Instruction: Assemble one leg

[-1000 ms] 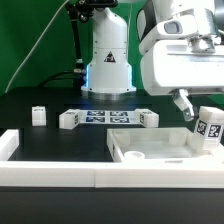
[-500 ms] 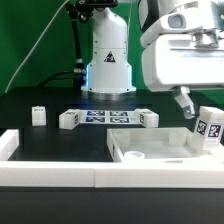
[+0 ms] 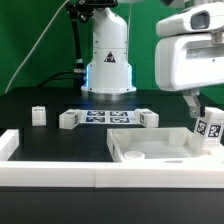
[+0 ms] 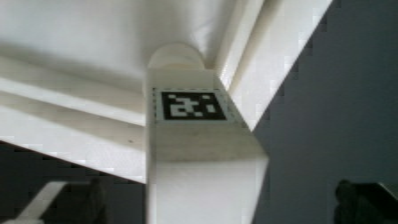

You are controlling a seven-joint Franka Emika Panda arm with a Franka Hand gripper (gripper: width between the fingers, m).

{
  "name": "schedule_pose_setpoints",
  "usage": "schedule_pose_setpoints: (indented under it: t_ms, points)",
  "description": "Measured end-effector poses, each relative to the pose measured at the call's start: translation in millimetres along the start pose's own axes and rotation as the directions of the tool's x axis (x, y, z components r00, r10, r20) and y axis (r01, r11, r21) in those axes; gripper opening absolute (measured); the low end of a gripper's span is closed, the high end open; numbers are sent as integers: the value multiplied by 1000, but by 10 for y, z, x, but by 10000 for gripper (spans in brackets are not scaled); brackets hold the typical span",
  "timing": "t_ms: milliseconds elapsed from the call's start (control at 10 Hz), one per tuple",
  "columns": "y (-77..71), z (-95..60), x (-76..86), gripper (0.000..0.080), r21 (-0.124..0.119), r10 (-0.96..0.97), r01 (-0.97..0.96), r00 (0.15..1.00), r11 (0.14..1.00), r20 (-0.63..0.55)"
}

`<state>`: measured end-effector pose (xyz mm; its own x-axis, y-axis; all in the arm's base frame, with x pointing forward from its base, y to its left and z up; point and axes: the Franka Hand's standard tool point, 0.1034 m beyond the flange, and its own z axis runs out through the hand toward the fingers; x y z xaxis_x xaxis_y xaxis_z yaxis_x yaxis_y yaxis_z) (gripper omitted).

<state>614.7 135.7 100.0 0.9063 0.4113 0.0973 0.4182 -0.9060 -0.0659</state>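
Observation:
A leg (image 3: 210,127), a short white post with a square tag, stands upright on the right end of the large white panel (image 3: 150,147) at the exterior view's right. My gripper (image 3: 198,106) hangs just above and behind it. In the wrist view the leg (image 4: 199,140) runs up the middle between my two dark fingertips (image 4: 50,203), which stand wide apart with a gap on each side of it. The gripper (image 4: 205,205) is open and grips nothing. The panel's raised rim (image 4: 267,60) shows behind the leg.
Three more legs lie on the black table: one at the left (image 3: 38,115), one by the marker board's left end (image 3: 68,119), one by its right end (image 3: 148,119). The marker board (image 3: 105,117) lies mid-table. A white rail (image 3: 60,177) runs along the front edge.
My gripper and arm have shifted toward the exterior view's right, over the upright leg. The leg and the panel have not moved.

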Motion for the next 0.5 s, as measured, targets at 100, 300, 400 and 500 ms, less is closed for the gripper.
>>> schedule_pose_setpoints:
  t_ms: [100, 300, 400, 500]
  points:
    - [3, 11, -7, 649, -1, 1, -1, 1000, 1000, -3]
    - [9, 18, -12, 649, -1, 1, -1, 1000, 1000, -1]
    - [60, 33, -17, 649, -9, 12, -12, 1000, 1000, -14]
    - [78, 45, -13, 649, -20, 48, -48, 998, 999, -39]
